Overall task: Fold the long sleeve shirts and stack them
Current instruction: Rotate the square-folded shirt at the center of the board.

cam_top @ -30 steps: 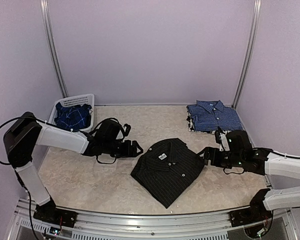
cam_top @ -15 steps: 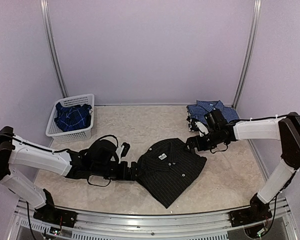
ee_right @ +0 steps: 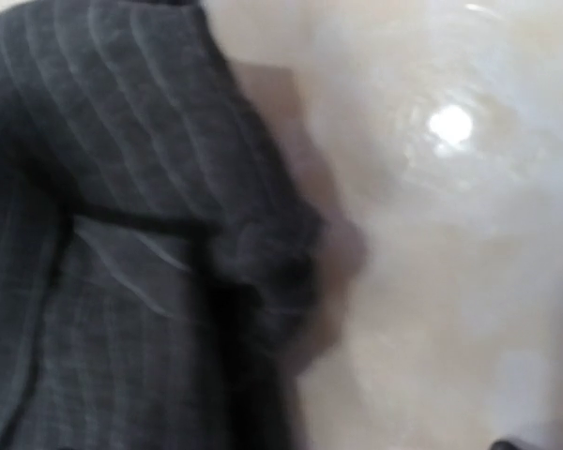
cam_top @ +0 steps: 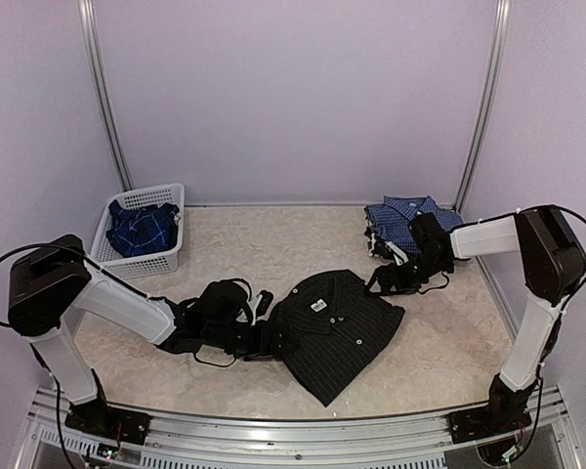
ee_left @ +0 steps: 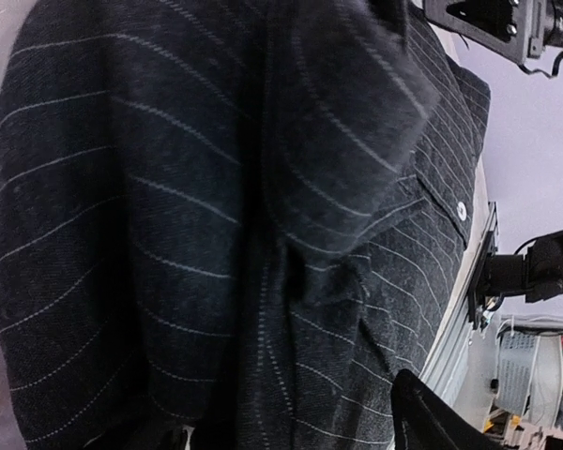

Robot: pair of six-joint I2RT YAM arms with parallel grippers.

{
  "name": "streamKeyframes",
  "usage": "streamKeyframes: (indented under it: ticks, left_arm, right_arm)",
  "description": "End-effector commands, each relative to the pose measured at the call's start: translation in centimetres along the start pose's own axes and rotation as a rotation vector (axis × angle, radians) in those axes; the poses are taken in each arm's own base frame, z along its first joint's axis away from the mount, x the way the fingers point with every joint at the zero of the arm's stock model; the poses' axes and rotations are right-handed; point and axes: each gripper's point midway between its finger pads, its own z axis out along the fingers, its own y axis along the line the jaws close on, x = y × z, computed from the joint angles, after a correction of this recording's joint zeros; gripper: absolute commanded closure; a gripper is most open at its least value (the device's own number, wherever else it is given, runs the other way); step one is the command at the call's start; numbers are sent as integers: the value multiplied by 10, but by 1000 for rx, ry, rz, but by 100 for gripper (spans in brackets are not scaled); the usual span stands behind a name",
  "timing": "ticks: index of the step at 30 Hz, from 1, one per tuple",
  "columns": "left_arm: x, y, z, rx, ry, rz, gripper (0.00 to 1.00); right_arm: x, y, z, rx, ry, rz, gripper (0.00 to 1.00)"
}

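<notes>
**Both claws closing in on the black shirt at centre table**

The folded black cloth shirt with thin pale pinstripes (cam_top: 337,327) is lying in the middle of the pale marbled table (cam_top: 225,254), collar pointing towards the back wall. The left gripper (cam_top: 273,342) is reaching in low and pressing right up against the shirt's left edge. Its wrist camera is showing mostly pinstriped cloth (ee_left: 169,234), with two dark fingertips (ee_left: 427,417) poking in at the bottom. That claw is still spread, not pinching the fabric.

Over on the other side, the right gripper (cam_top: 379,280) is sitting at the shirt's far right corner, just by the shoulder. Its jaws are standing wide apart, and its blurred wrist view is showing the cloth edge (ee_right: 122,234) lying on bare table, not pinched.

At the back right, a folded blue-and-white small-checked shirt (cam_top: 420,223) is resting on the table. At the back left, a darker blue plaid shirt (cam_top: 142,227) is sitting bunched inside a white plastic lattice basket (cam_top: 137,262).
</notes>
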Motion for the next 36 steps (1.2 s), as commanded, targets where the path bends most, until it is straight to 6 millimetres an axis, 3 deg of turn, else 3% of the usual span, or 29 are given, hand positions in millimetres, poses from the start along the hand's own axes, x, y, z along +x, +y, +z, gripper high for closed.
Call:
streamKeyframes:
  ticks: [1, 8, 13, 17, 23, 30, 36]
  left_arm:
    - [0, 27, 1, -53, 11, -61, 33]
    - [-29, 66, -14, -158, -55, -82, 40]
    - [-55, 74, -13, -191, -84, -53, 40]
    - [-66, 71, -7, -197, -80, -26, 41]
    - [-51, 69, -15, -204, -63, -40, 41]
    - [-42, 58, -37, -208, -118, -63, 31]
    - [-34, 36, -27, -146, -89, -35, 32]
  right_arm:
    - [26, 3, 15, -112, 83, 60, 10]
    - [42, 8, 26, -193, 119, 90, 20]
    - [55, 20, 28, -256, 130, 118, 28]
    - [68, 20, 26, -235, 142, 131, 30]
    - [64, 11, 17, -146, 114, 157, 28]
    - [62, -13, 2, -17, 78, 199, 25]
    - [72, -12, 14, -52, 127, 214, 30]
